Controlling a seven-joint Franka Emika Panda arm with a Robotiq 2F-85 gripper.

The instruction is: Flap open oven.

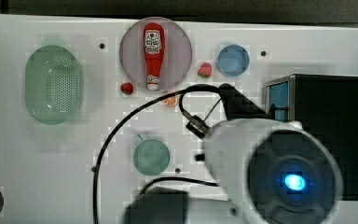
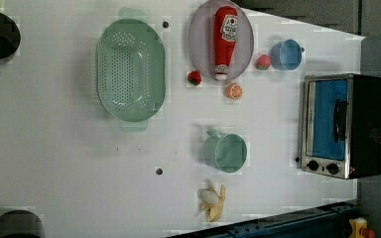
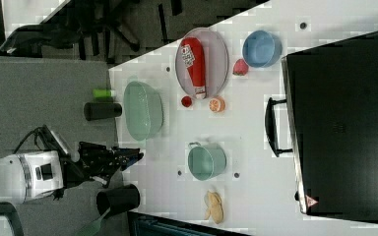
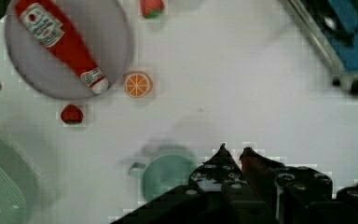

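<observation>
Oven [image 2: 341, 126]: black box-shaped casing, silver front frame, blue-tinted glass door shut, black bar handle [image 2: 339, 120], two black knobs; stands at the left view's right table [image 2: 54, 148] edge. Pincer [image 4: 233, 152]: fingertips nearly together, holding nothing, above the table.

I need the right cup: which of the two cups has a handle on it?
The green cup, beside the banana; the blue cup near the strawberry shows none.
</observation>
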